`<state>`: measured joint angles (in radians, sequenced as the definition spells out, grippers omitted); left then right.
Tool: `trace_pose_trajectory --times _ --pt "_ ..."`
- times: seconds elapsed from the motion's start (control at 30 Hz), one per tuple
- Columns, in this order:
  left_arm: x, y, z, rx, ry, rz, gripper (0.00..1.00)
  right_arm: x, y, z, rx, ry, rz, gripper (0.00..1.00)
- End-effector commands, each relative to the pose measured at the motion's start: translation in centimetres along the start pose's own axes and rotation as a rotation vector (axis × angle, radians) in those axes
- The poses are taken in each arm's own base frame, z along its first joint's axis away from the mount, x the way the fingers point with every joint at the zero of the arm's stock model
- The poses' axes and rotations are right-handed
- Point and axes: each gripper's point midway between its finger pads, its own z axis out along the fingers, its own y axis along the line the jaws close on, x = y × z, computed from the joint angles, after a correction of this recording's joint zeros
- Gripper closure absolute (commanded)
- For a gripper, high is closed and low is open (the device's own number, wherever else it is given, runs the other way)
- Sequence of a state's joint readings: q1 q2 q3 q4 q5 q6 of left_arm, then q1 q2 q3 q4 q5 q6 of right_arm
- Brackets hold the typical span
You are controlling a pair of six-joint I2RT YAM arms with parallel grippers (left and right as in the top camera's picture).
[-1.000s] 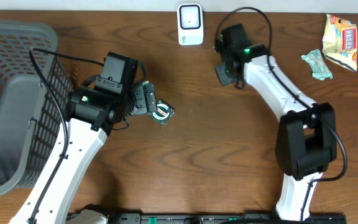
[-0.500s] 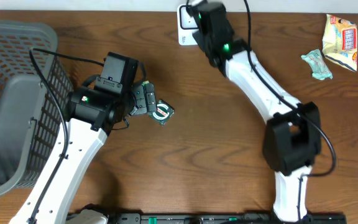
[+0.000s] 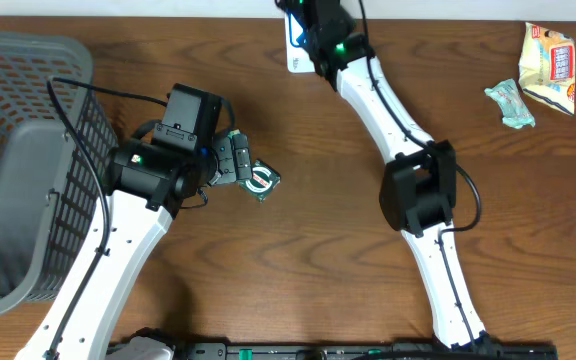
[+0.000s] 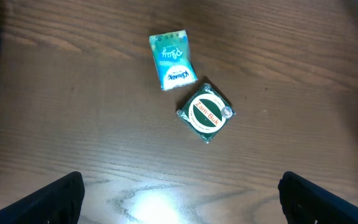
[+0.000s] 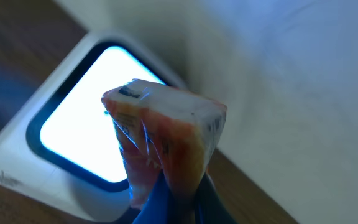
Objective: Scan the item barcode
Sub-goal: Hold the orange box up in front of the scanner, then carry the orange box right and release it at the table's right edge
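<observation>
- arms: two. the left arm (image 3: 133, 215) reaches over the middle-left of the bench (image 3: 308, 250); the right arm (image 3: 388, 110) stretches to the far edge.
- left fingers (image 4: 55, 199): released, spread wide, nothing between them, hovering above the bench.
- right fingers (image 5: 157, 202): clenched on an orange-and-white wrapped packet (image 5: 166, 137), gripped by its lower end.
- task item: that packet is held upright just in front of the lit window of the scanner (image 5: 73, 137); whether it touches the window cannot be told.
- scanner: one, white, at the far edge of the bench.
- basket (image 3: 28, 150): one, grey, at the left edge of the bench.
- loose items counted on the bench: one round green tin in a square wrapper (image 4: 207, 113), one teal sachet (image 4: 171, 60) just beside it, and at the far right a second teal packet (image 3: 509, 103) next to one yellow snack bag (image 3: 549, 67).
- view differences: the overhead view shows the tin at the left fingers' tips but not the sachet beside it; only the left wrist view shows that.
- the held packet appears only in the right wrist view; overhead, the arm's head covers it and part of the scanner.
- the far-right pair appears only overhead; the basket's edge also shows in the left wrist view.
</observation>
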<state>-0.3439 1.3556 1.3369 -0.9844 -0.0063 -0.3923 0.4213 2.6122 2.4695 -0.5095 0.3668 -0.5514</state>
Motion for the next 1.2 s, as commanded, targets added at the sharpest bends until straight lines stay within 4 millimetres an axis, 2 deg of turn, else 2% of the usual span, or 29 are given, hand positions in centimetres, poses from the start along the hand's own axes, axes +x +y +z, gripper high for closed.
trace_pose_trajectory --times 0.0,0.3,0.57,0.7,0.83,0.97,1.07,1.17 --pt "-0.5 0.0 -0.5 -0.002 -0.019 0.004 0.02 -1.2 -0.8 -0.7 0.043 -0.018 -0.066 0.99" --pt "-0.5 0.0 -0.5 -0.002 -0.019 0.004 0.02 -1.1 -1.6 -0.9 0.097 0.013 -0.2 0.99" --pt "-0.5 0.0 -0.5 -0.002 -0.019 0.004 0.02 -1.8 -0.8 -1.3 0.092 -0.002 -0.201 0.99" --pt "-0.5 0.0 -0.5 -0.002 -0.019 0.004 0.02 -1.7 -1.9 -1.6 0.102 -0.006 -0.08 0.99" --pt "-0.5 0.0 -0.5 -0.002 -0.019 0.003 0.02 -1.0 -4.4 -2.7 0.122 0.022 0.011 0.99" --pt "-0.5 0.0 -0.5 -0.002 -0.019 0.003 0.02 2.0 -9.4 -3.8 0.226 0.113 0.136 0.99" --pt "-0.5 0.0 -0.5 -0.002 -0.019 0.003 0.02 6.1 -13.3 -4.4 0.327 0.229 0.24 0.99" --pt "-0.5 0.0 -0.5 -0.002 -0.019 0.003 0.02 11.7 -16.0 -4.5 0.358 0.369 0.305 0.99"
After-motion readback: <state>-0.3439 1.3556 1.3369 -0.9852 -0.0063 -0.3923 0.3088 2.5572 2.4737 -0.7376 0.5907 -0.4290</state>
